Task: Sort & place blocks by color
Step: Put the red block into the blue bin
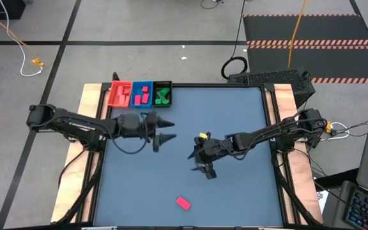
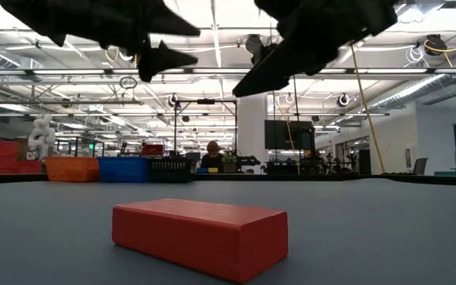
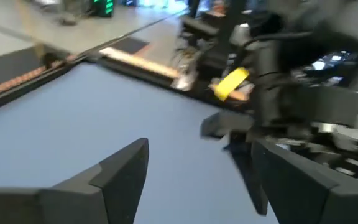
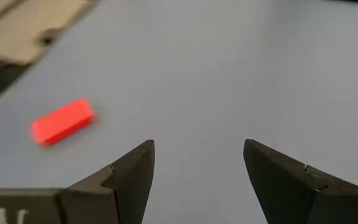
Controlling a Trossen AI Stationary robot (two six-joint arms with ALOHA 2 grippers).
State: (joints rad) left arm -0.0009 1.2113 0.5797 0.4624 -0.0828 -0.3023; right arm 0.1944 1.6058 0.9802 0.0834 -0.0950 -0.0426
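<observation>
A single pink-red block (image 1: pixel 183 203) lies flat on the blue table near its front edge; it also shows in the low view (image 2: pixel 200 236) and the right wrist view (image 4: pixel 62 121). My right gripper (image 1: pixel 200 165) hangs open above mid-table, a little beyond the block, with nothing between its fingers (image 4: pixel 197 155). My left gripper (image 1: pixel 170 130) is open and raised over the table's left half, pointing toward the right arm (image 3: pixel 197 168). More blocks lie in the three trays at the far left: salmon-orange in the red tray (image 1: pixel 119 94), pink in the blue (image 1: pixel 142 94), green in the black (image 1: pixel 163 94).
The three trays stand side by side against the table's far edge, left of centre. Wooden side rails (image 1: pixel 91 102) run along the table's left and right edges. Blue tabletop (image 1: pixel 235 115) stretches between the trays, the arms and the lone block.
</observation>
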